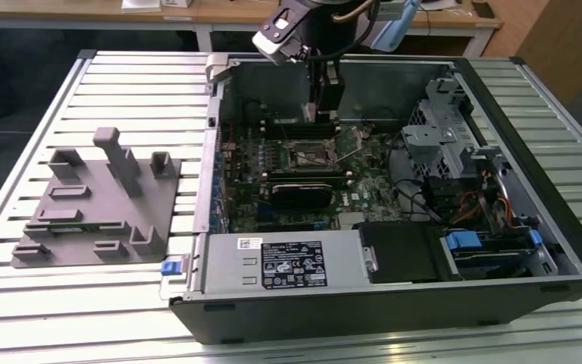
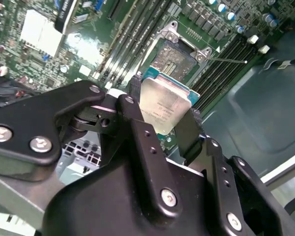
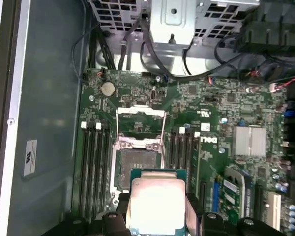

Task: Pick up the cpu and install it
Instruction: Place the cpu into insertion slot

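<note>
Grey fixture (image 1: 99, 201) lies on slatted table (image 1: 58, 307); wooden desk (image 1: 69, 10) behind.

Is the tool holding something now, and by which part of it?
Yes: the tool holds the cpu by two opposite edges, near the socket.

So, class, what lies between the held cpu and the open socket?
Nothing: in the second wrist view, only air separates the cpu from the socket.

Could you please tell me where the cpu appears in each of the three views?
Exterior view: the cpu is probably the pale sliver at the gripper tip, above the motherboard.
Second wrist view: the cpu sits tilted between the black fingers, beside the socket.
First wrist view: the cpu, pale top facing the camera, partly covers the socket.
Shared landmark: the open socket.
</note>
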`<state>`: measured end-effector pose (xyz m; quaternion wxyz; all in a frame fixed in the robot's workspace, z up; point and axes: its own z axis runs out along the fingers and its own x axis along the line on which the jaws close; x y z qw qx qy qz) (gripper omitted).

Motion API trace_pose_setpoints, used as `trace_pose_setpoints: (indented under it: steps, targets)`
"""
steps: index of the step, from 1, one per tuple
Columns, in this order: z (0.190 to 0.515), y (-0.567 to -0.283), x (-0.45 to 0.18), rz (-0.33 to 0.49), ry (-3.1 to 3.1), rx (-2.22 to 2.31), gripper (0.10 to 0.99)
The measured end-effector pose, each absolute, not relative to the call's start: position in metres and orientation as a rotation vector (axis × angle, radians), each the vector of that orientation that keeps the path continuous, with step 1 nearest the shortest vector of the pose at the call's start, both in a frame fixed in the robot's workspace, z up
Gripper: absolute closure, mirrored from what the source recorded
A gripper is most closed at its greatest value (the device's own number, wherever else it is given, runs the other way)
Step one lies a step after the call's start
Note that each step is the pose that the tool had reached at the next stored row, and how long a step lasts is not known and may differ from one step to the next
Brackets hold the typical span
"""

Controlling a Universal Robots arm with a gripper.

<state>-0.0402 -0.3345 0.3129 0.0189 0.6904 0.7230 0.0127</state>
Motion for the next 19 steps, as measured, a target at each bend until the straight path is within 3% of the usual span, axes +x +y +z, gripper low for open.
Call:
trace_pose_setpoints:
  steps: [19]
  targets:
    - [0.279,-0.313,-0.039,0.039,2.234,2.154,0.557]
